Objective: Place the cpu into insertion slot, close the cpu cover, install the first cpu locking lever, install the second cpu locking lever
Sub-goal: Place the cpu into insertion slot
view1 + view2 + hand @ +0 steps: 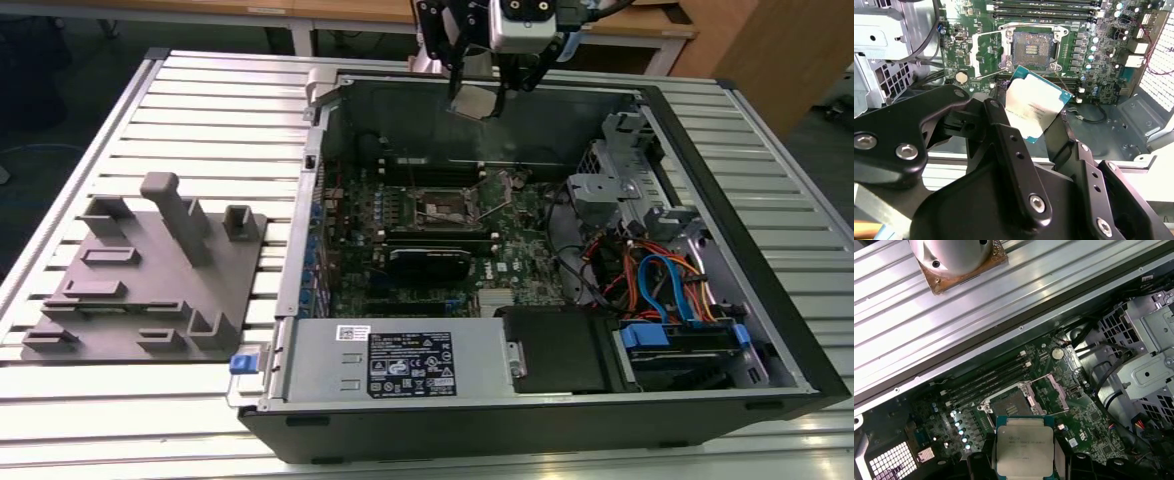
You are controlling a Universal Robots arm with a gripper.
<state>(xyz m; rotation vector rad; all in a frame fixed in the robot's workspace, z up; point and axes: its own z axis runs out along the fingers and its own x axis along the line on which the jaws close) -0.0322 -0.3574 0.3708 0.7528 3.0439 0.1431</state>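
My gripper hangs over the far wall of the open computer case, shut on the cpu, a small silver-topped square chip held tilted. In the second wrist view the cpu sits between the black fingers, a short way off the insertion slot, whose dark centre lies bare. The cpu cover stands folded open beside the slot. In the first wrist view the cpu is just short of the insertion slot. From the exterior view the insertion slot lies well below the gripper on the green motherboard.
A grey fixture block lies on the slatted table at the exterior view's left. Inside the case are a black heatsink-like block, a power supply, a drive cage and coloured cables. Memory slots run beside the socket.
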